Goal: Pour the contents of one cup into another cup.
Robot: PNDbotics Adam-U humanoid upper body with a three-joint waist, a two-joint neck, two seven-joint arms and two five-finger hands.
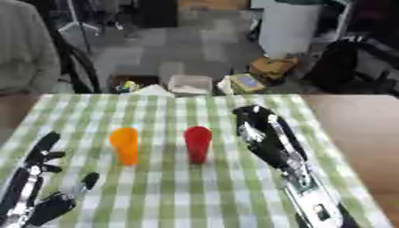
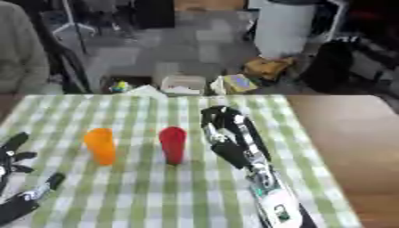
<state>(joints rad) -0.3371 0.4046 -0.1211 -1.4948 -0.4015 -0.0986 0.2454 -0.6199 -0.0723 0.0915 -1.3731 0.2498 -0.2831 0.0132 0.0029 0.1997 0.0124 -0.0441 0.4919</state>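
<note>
A cluttered workshop floor with boxes and a white bin is seen beyond the surface [image 1: 335, 129], which is covered by a green-and-white checked cloth [image 1: 179, 187].

The right hand [image 1: 257, 127] is stretched forward over the cloth with its fingers partly curled and nothing held; it is placed just beside the red cup [image 1: 198, 144], on that cup's right, apparently not yet touching it. The red cup is stood upright near the middle of the cloth, and the orange cup [image 1: 124, 144] is stood upright to its left, the two near each other but apart. The left hand [image 1: 35, 178] is held open at the lower left corner, fingers up.

The step in hand is judged to be the grasp of the red cup. The fingers would best be curled round its middle, the cup kept upright while lifted, and the neighbouring cup left undisturbed. What either cup contains cannot be seen.
</note>
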